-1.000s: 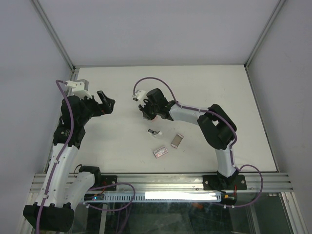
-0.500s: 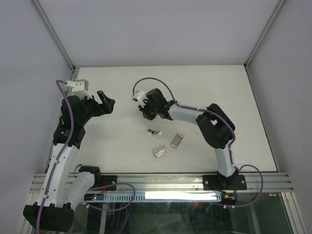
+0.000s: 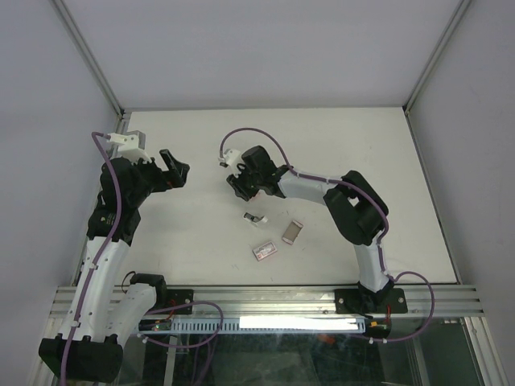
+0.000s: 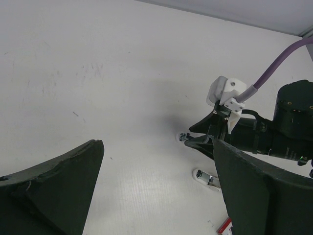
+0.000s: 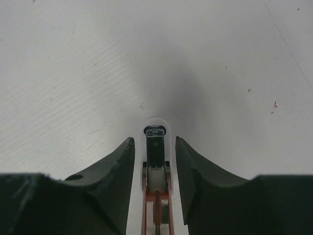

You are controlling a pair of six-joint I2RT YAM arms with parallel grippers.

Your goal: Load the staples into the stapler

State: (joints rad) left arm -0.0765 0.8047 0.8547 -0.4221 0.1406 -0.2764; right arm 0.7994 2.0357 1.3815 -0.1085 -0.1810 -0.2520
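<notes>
Right end effector point(image 5: 154, 141) low over the counter point(image 5: 73, 58), jaws parted: released, gripping nothing. Stapler point(image 5: 156, 169) lies on the counter between its fingers, nose just past the tips, a slim gap on each side. Left end effector point(image 4: 157, 147) spread wide, empty, well apart from the stapler.

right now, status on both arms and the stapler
Left jaws wide open, empty. Right jaws open, straddling the stapler on the table, not gripping. Staples not made out. Red-and-white box, grey-brown sleeve lie apart from it.
</notes>
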